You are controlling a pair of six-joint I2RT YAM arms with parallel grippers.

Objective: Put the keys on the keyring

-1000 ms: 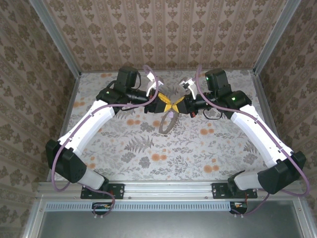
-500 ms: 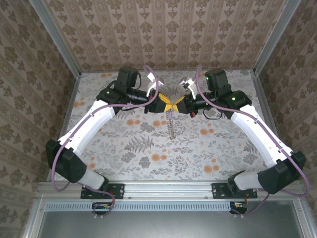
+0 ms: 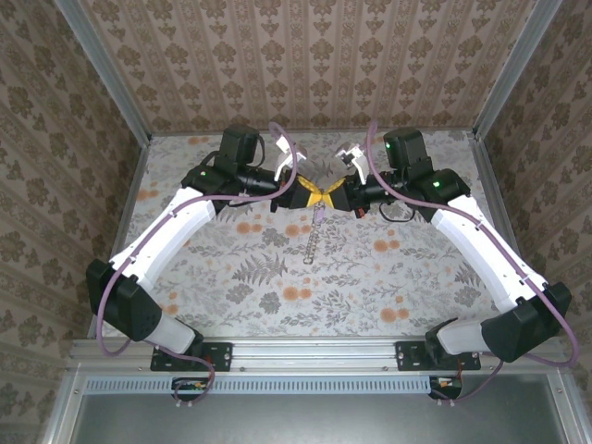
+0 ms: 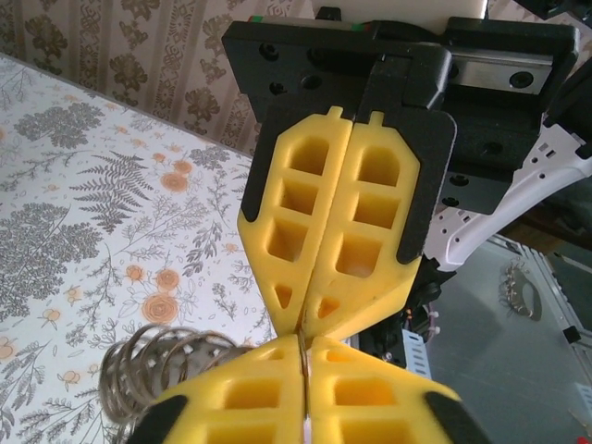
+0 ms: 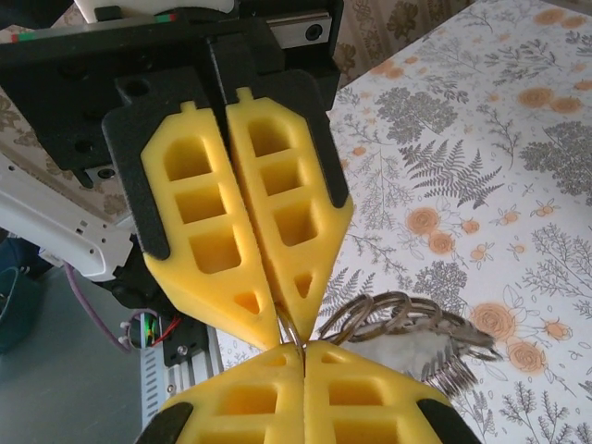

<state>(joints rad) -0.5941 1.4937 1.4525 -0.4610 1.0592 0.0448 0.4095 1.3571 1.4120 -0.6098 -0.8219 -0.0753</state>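
Left gripper (image 3: 312, 196) and right gripper (image 3: 332, 194) both clamped tip-to-tip on keyring (image 5: 288, 329) wire; keys (image 3: 314, 239) dangle below. Advice: hold pinch firm, avoid twisting wire, damp swing.

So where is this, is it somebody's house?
Probably not a house: it looks like a robot test booth. The wallpaper walls sit in a bare metal frame, and two robot arms are bolted to a rail at the edge of the flowery table.
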